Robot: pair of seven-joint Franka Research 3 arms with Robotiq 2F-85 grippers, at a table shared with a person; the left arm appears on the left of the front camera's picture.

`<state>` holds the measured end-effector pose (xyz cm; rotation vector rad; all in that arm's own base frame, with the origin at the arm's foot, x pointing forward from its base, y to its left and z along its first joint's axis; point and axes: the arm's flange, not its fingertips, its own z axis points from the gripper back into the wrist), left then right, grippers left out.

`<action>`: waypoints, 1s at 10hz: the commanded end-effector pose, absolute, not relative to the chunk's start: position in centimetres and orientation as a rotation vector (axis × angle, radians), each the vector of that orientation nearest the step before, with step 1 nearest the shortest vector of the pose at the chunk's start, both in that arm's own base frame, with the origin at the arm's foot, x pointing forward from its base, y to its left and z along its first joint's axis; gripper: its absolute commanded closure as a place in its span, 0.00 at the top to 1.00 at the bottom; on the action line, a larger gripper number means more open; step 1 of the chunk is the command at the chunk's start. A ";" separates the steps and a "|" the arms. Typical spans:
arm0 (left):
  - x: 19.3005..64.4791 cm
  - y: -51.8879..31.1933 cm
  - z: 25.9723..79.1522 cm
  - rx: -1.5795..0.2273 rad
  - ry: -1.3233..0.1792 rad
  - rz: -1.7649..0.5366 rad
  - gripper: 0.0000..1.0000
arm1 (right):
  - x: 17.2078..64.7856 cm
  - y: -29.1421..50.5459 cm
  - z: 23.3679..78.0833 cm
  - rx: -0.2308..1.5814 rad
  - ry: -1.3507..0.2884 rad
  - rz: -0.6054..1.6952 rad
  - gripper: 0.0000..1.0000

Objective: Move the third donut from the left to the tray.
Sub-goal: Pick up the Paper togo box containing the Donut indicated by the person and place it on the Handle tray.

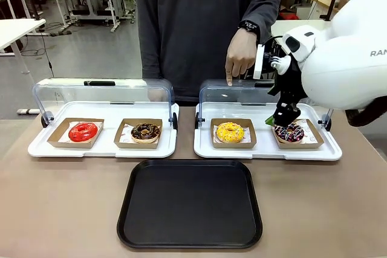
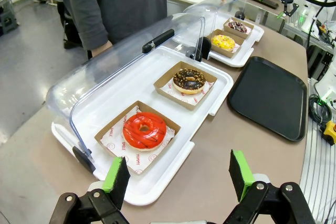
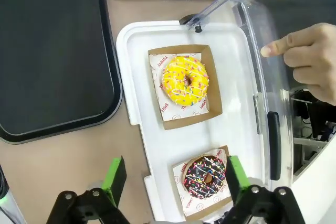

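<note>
The third donut [image 1: 230, 131], yellow-iced with sprinkles, sits in its brown cardboard holder in the left half of the right-hand white tray. It also lies in the right wrist view as the yellow donut [image 3: 185, 81], up ahead of my right gripper [image 3: 176, 177], whose jaws stand open with nothing between them. From the front, my right gripper [image 1: 280, 121] hangs over the chocolate sprinkled donut [image 1: 291, 132], to the right of the yellow one. The black tray [image 1: 189, 203] lies bare at the table's near middle. My left gripper [image 2: 178, 177] is open above the table's left end, near the red donut [image 2: 144, 129].
A person stands at the far side, a hand [image 1: 240, 57] pointing down onto the raised clear lid [image 1: 233, 92] of the right white tray [image 1: 266, 152]. The left white tray [image 1: 103, 149], lid up, holds the red donut [image 1: 83, 131] and a chocolate donut [image 1: 146, 131].
</note>
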<state>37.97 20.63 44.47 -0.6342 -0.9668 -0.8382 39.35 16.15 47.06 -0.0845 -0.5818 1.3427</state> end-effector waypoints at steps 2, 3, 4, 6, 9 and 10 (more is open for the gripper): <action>37.9 20.7 44.7 -0.639 -0.973 -0.845 1.00 | 41.0 17.5 46.1 -0.094 -0.502 1.344 1.00; 37.9 20.7 44.7 -0.639 -0.973 -0.845 1.00 | 41.8 18.2 45.2 -0.107 -0.458 1.357 1.00; 37.9 20.7 44.7 -0.639 -0.973 -0.845 1.00 | 42.2 18.6 44.4 -0.105 -0.437 1.370 1.00; 37.9 20.7 44.7 -0.639 -0.973 -0.845 1.00 | 43.0 19.1 42.1 -0.096 -0.405 1.402 1.00; 37.9 20.7 44.7 -0.639 -0.973 -0.845 1.00 | 44.1 19.8 38.7 -0.105 -0.396 1.457 1.00; 37.9 20.7 44.7 -0.639 -0.973 -0.845 1.00 | 44.4 20.1 37.9 -0.126 -0.396 1.461 1.00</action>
